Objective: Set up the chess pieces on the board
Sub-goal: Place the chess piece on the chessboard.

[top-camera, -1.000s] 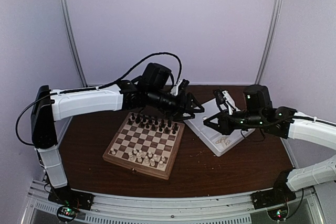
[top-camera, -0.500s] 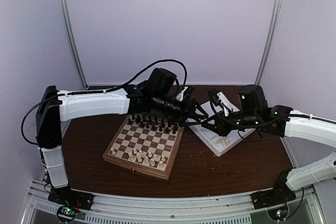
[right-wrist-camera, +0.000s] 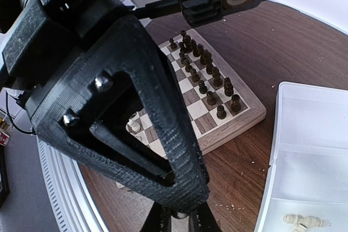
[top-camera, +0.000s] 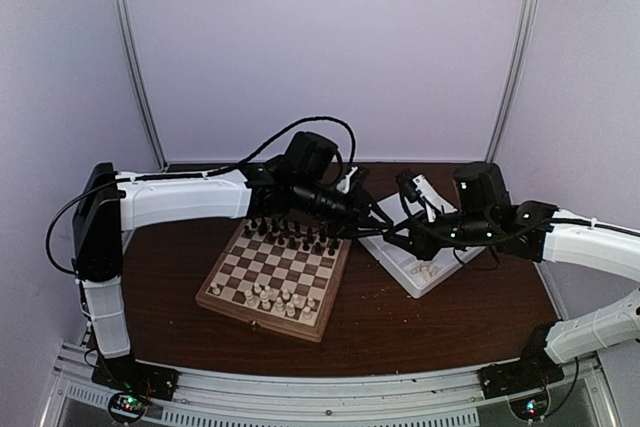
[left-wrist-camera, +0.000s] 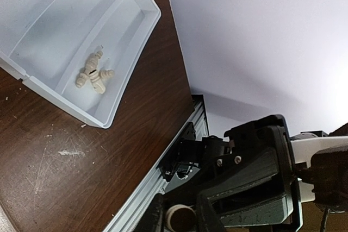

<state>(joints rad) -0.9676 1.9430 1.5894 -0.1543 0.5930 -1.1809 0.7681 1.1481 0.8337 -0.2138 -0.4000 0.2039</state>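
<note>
Top external: left jaws and right jaws meet over the 10 o'clock edge of the white tray [top-camera: 405, 265], 3 o'clock from the chessboard [top-camera: 255, 315]; whether either is open or closed cannot be told.

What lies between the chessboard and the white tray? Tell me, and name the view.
Only bare dark table lies between the board and the tray, apart from a few pale specks; the right wrist view shows it.

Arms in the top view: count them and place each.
2. The left arm stretches across the board's far side; the right arm reaches over the white tray. None seem hidden.
</note>
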